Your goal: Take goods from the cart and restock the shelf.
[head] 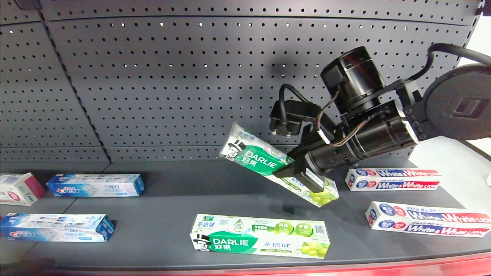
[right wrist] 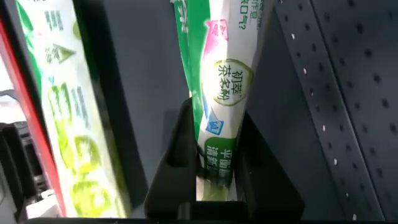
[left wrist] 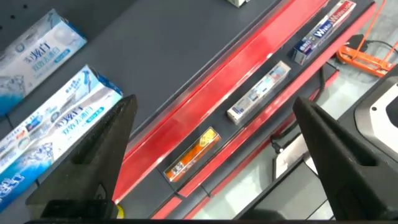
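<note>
Black right fingers point(head: 285, 171) clamp tilted green box point(head: 253, 157).

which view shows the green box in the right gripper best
Head view: the green box shows nearly whole, tilted over the shelf in the right gripper. Right wrist view: a close-up of one narrow side between the fingers. Left wrist view faces blue boxes.

Left gripper point(left wrist: 212, 106) hangs with jaws spread wide above the red front edge point(left wrist: 205, 93) of the grey shelf point(left wrist: 168, 43), small boxes on lower shelves visible between its fingers, two blue-and-white toothpaste boxes point(left wrist: 56, 121) just outside one finger.
</note>
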You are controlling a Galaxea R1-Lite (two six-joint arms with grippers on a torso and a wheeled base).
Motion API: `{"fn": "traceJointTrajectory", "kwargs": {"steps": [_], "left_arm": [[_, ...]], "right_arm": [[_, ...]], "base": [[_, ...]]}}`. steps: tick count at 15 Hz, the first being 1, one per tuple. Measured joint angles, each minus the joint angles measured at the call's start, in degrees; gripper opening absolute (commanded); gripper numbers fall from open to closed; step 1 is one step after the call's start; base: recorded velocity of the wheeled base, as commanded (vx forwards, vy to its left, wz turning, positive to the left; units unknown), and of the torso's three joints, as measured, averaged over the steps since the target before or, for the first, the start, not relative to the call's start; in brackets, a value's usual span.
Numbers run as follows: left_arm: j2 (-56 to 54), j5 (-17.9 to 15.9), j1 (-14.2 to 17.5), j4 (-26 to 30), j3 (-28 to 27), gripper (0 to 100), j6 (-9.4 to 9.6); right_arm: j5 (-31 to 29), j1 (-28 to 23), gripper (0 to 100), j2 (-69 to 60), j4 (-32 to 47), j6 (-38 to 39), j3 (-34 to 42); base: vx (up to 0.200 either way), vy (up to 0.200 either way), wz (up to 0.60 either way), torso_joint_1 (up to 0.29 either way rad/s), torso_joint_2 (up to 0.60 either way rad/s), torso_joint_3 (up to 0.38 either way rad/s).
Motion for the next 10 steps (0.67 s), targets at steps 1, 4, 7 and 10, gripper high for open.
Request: {"fn": "traceJointTrajectory", "kwargs": {"steps": [1,4,7,10], "left_arm": [[-0.3,0.0,0.1,0.0,0.3,100,0.00],[-0.9,0.0,0.2,0.0,1.1,100,0.00],[-1.3,0.0,0.3,0.0,1.9,100,0.01],[-1.4,0.0,0.2,0.0,2.1,100,0.00]], "right_arm": [[0.1,0.2,0,0.9,1.1,-1.3,-1.1],[0.1,0.5,0,3.3,5.8,-3.6,-5.0],[0.1,0.7,0,4.6,5.8,-4.2,-6.5],[0.1,0.9,0,5.7,6.1,-6.2,-7.4]], "base": [[0.000,0.000,0.00,0.000,0.00,0.000],[0.000,0.000,0.00,0.000,0.00,0.000],[0.000,0.000,0.00,0.000,0.00,0.000],[0.000,0.000,0.00,0.000,0.00,0.000]]}}
